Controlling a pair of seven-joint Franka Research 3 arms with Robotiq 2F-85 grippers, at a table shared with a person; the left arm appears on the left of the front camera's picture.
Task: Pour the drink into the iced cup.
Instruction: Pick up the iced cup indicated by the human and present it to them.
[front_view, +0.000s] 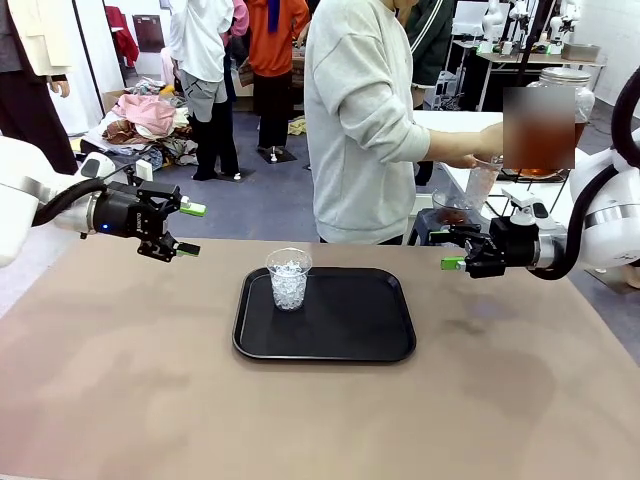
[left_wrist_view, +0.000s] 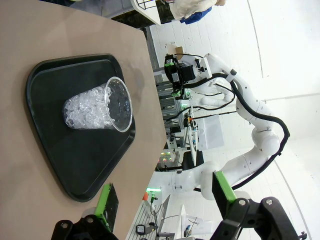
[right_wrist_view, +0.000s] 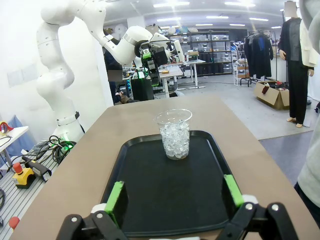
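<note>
Clear plastic cup (front_view: 270, 262) of ice (front_view: 289, 288) stands upright on black tray (front_view: 350, 320).

tray (right_wrist_view: 150, 165) near corners | behind right tool (right_wrist_view: 173, 181) | person's cup (front_view: 483, 182) contents unclear

A: How many trays and cups?
B: 1 black tray (front_view: 330, 345); 1 iced cup (front_view: 288, 280).
A: Grippers?
B: 2; the left gripper (front_view: 190, 229) and the right gripper (front_view: 447, 250); 1 table (front_view: 120, 380).
</note>
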